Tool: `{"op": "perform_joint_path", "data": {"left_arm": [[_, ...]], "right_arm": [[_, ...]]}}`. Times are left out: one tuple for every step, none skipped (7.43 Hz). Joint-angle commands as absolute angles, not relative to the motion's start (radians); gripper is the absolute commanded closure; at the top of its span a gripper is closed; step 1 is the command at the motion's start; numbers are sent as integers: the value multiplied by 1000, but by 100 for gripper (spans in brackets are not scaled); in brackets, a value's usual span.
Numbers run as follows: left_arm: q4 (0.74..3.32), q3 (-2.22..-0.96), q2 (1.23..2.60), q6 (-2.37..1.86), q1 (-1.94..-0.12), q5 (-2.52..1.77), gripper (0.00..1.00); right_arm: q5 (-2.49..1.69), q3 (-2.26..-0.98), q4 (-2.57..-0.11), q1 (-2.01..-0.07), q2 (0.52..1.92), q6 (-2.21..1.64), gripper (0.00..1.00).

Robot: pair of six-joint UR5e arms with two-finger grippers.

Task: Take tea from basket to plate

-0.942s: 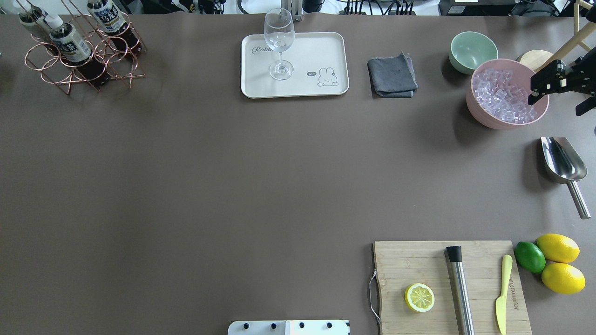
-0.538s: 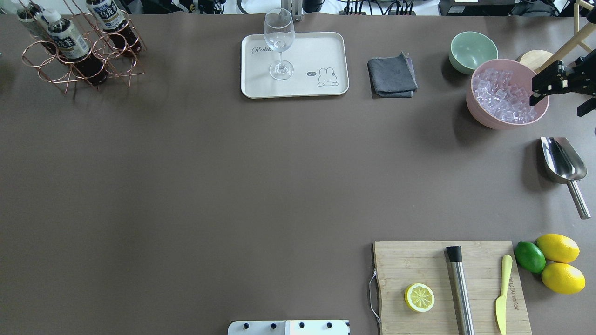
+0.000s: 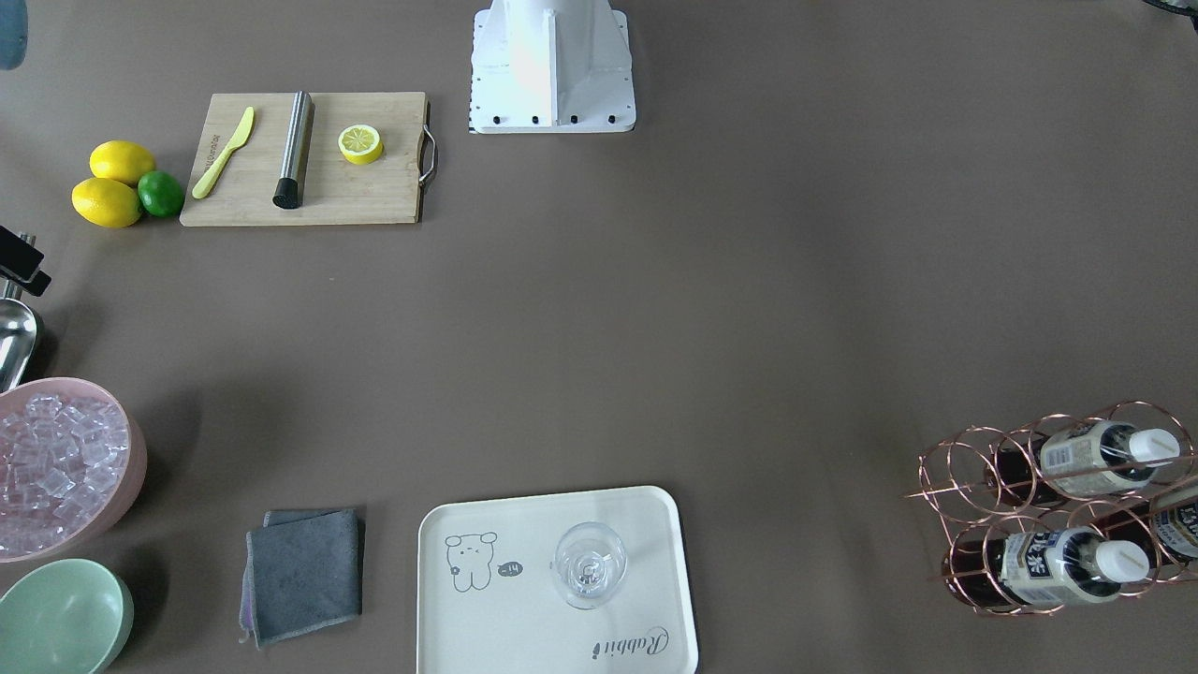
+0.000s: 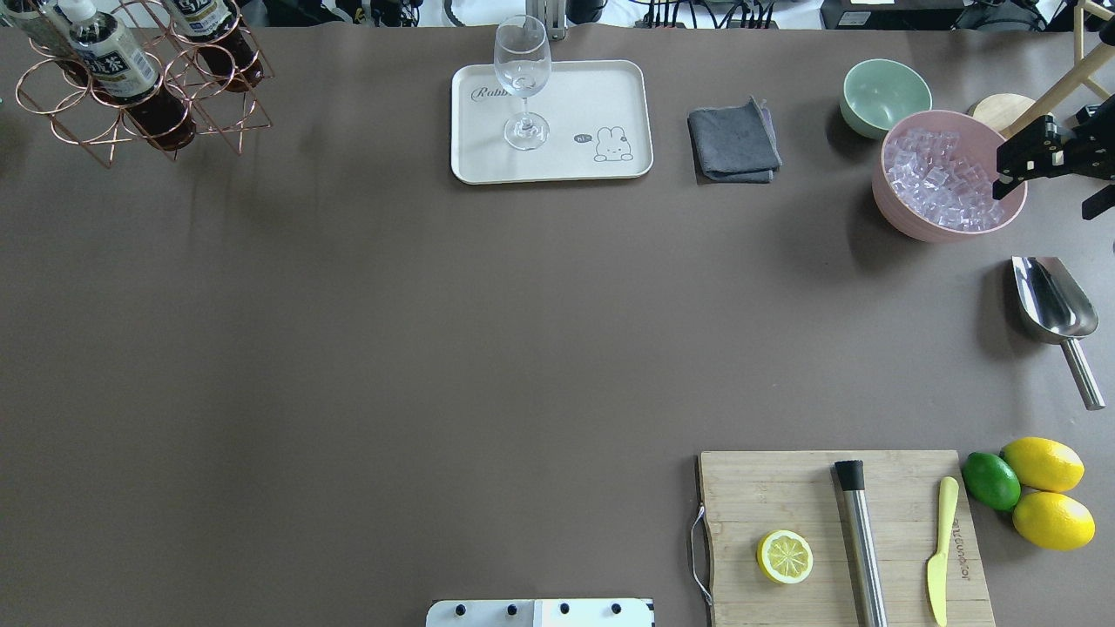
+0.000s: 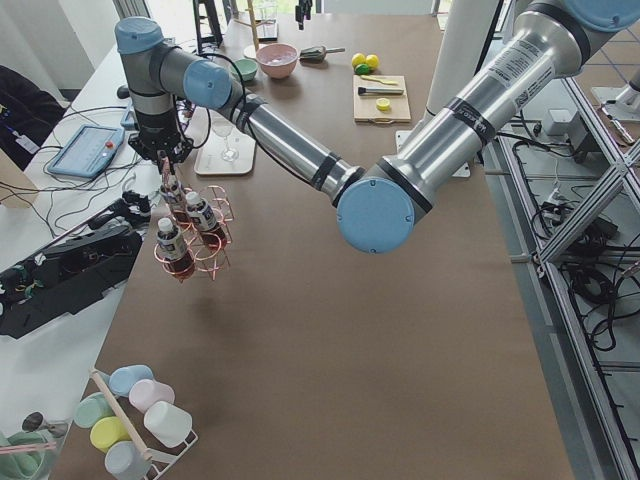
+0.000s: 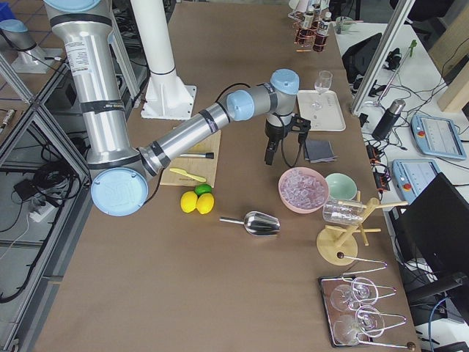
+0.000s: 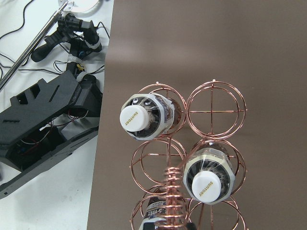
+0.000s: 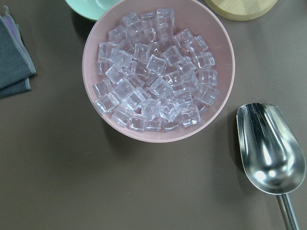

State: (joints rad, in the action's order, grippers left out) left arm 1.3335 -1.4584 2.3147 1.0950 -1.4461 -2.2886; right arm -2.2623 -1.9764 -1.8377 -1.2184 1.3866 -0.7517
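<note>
Tea bottle [image 7: 208,175]: small clear plastic, dark brown tea, white cap up; upright in rose-gold wire basket [image 7: 216,112].
Left gripper [image 5: 165,160]: directly above, at the basket's handle; closed on it, holding it.
Right gripper [image 6: 283,160]: fingers apart, well away over pink ice bowl [image 4: 906,222].
Nearer arm: left.
Cream rectangular plate [image 4: 610,87]: well apart from basket.

The copper wire basket [image 4: 209,83] of tea bottles [image 4: 109,65] (two cut off at the top edge) is far left, apart from the cream tray [image 4: 601,87] bearing a wineglass [image 4: 523,61].
</note>
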Motion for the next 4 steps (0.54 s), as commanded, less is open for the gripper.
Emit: {"op": "perform_joint_path", "data": {"left_arm": [[1136,-1733,2278,1066,-1430,-2360,100],[1077,-1823,2276,1002,-1425,-2364,100],[1033,-1907,2251,915,-1404,-2365,100],[1026,-1960,2240,814,-1369,-2365,100]], "right_arm": [[-2261,-1974,-1838,-1218,1387,-752,0],[-2261,-1973,-1838,-1219,1388,-752,0],[-2261,-1973,-1839,-1218,1391,-752,0],[-2261,-1973,-1838,-1219,1397,-752,0]]}}
